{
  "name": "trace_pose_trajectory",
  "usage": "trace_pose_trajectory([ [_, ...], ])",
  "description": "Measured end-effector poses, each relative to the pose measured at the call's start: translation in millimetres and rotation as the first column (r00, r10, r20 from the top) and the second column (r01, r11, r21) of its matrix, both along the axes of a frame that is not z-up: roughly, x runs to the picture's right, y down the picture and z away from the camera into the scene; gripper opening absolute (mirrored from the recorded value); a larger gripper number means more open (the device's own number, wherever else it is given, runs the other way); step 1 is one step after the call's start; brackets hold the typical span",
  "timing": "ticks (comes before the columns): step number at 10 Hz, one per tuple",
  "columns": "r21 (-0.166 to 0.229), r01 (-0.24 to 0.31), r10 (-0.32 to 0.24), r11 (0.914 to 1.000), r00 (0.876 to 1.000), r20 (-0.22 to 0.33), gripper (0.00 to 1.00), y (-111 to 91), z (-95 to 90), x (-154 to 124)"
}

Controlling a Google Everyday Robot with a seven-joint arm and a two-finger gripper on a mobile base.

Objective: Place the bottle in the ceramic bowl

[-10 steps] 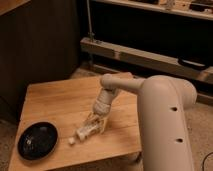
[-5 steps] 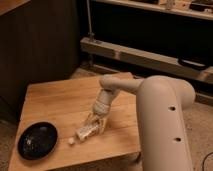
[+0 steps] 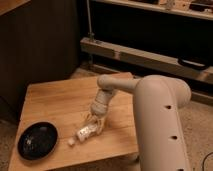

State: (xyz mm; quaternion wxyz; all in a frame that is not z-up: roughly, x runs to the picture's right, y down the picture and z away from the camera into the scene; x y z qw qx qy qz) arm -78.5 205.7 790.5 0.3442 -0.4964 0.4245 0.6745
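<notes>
A small white bottle (image 3: 82, 134) lies on its side on the wooden table (image 3: 55, 102), near the front edge, its white cap pointing left. My gripper (image 3: 93, 124) is down at the bottle's right end, its fingers on either side of it. The black ceramic bowl (image 3: 38, 140) sits at the table's front left corner, about a bowl's width left of the bottle. It holds nothing.
My white arm (image 3: 160, 120) comes in from the right over the table's right edge. A dark cabinet wall stands behind the table at the left. A metal shelf rail (image 3: 145, 57) runs behind at the right. The floor is speckled.
</notes>
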Motion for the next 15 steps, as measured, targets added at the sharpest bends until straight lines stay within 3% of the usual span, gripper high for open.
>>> trace_pose_trajectory([
  [4, 0.002, 0.018, -0.018, 0.9998, 1.000, 0.001, 0.04, 0, -2.8, 1],
  [5, 0.006, 0.025, -0.025, 0.9997, 1.000, -0.001, 0.00, 0, -4.0, 2],
  [10, 0.029, 0.074, -0.075, 0.9968, 0.997, 0.025, 0.00, 1, -10.0, -2],
  [13, 0.040, 0.086, -0.089, 0.9955, 0.994, 0.070, 0.00, 2, -11.6, -7],
  [15, 0.032, 0.062, -0.066, 0.9975, 0.988, 0.139, 0.00, -8, -20.6, -10],
])
